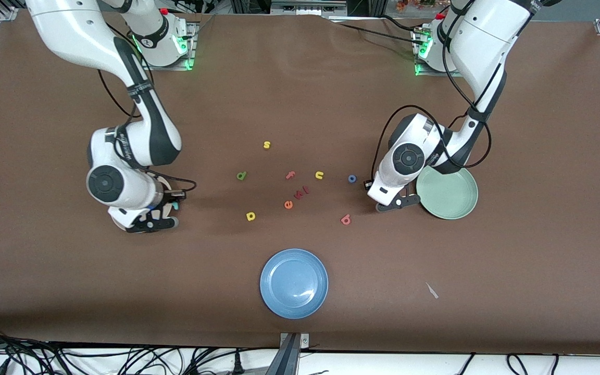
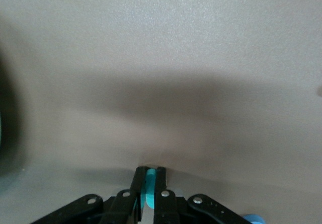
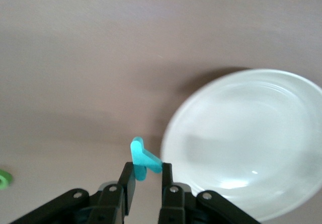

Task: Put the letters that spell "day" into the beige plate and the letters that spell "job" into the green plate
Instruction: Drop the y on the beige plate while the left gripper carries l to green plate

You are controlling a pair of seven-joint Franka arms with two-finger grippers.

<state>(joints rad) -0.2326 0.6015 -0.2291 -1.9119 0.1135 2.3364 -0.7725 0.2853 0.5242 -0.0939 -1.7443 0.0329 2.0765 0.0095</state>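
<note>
Teal j (image 2: 150, 186) is pinched between the pressed-together fingers of your left gripper (image 1: 391, 202), low on the table just beside the green plate (image 1: 448, 195); teal y (image 3: 143, 158) is clamped by one end in your right gripper (image 3: 146, 171), over bare cloth beside the beige plate (image 3: 246, 143). The y may twist out or land short of the rim, since so little of it is held; the j, gripped thin, could slip on the lift or catch the plate's raised edge. The blue o (image 1: 351, 178) and salmon b (image 1: 346, 219) lie close to the left gripper and could be knocked; the green d (image 1: 241, 175) and yellow a (image 1: 250, 215) wait mid-frame. The brown cloth (image 1: 539, 130) looks flat and matte; a blue plate (image 1: 294, 283) sits at lower centre; cables (image 1: 123, 359) trail along the bottom edge.
</note>
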